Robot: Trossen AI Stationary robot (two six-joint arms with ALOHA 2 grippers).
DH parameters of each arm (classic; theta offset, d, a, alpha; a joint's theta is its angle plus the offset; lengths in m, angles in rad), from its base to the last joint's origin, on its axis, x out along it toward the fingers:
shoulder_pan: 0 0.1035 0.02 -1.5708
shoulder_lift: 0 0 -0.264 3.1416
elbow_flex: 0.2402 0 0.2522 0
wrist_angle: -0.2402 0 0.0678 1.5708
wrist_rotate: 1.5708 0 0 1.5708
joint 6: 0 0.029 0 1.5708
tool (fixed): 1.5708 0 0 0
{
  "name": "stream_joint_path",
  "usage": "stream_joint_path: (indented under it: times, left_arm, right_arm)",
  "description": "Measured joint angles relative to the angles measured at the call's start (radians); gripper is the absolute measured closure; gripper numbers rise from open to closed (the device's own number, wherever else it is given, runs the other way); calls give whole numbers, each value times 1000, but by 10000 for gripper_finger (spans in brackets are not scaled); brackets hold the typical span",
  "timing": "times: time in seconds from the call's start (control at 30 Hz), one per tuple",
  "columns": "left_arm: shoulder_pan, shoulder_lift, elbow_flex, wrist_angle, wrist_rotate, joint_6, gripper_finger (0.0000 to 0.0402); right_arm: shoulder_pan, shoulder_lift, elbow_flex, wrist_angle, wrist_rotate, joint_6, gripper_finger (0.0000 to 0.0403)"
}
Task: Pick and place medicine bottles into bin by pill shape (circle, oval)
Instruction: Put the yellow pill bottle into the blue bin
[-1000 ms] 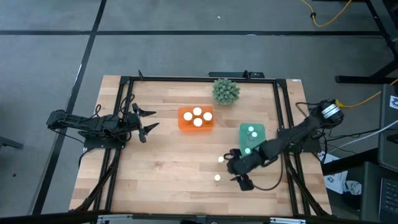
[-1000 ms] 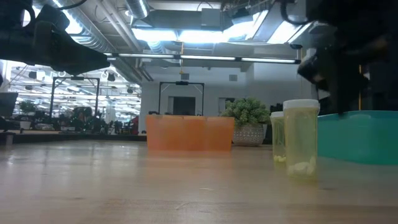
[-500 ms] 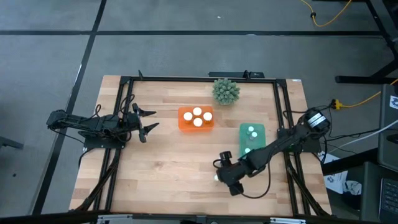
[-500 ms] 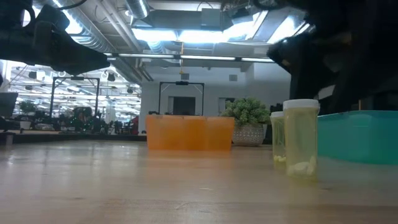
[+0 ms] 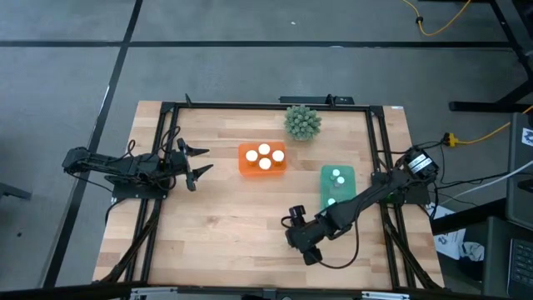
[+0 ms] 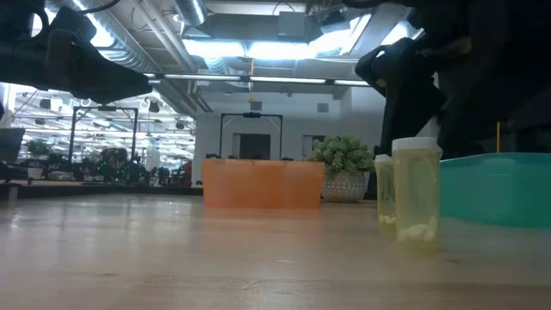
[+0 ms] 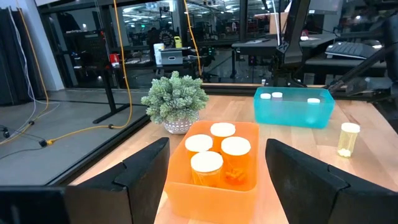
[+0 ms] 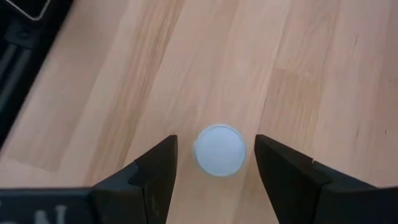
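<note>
My right gripper (image 5: 298, 237) is open and points down over a loose medicine bottle near the table's near right. In the right wrist view its white round cap (image 8: 219, 149) sits between my two fingers (image 8: 160, 163), with gaps on both sides. That bottle (image 6: 417, 194) stands upright on its base, with a second bottle (image 6: 385, 191) just behind it. The orange tray (image 5: 263, 158) holds several bottles, and the teal tray (image 5: 337, 185) holds others. My left gripper (image 5: 193, 162) is open and empty at the table's left.
A spiky green plant ball (image 5: 302, 122) stands at the far edge behind the trays. A dark frame rail (image 5: 376, 158) runs along the table's right side beside the teal tray. Bare wood lies between the two arms.
My right gripper has gone toward the table's left edge and now stands over the nearer loose bottle, covering both loose bottles in the high view. The bottles have stayed where they were.
</note>
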Motion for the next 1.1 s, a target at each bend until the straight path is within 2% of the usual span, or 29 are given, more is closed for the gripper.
stream_joint_path:
  times: [0.4, 0.73, 0.9, 1.1]
  left_arm:
    - [0, 0, 0, 0, 0, 0, 145]
    - [0, 0, 0, 0, 0, 0, 145]
    - [0, 0, 0, 0, 0, 0, 145]
    - [0, 0, 0, 0, 0, 0, 145]
  right_arm:
    - [0, 22, 0, 20, 24, -15, 193]
    - [0, 22, 2, 11, 21, 34, 288]
    - [7, -12, 58, -150, 28, 41, 291]
    - [52, -145, 89, -346, 201, 142, 286]
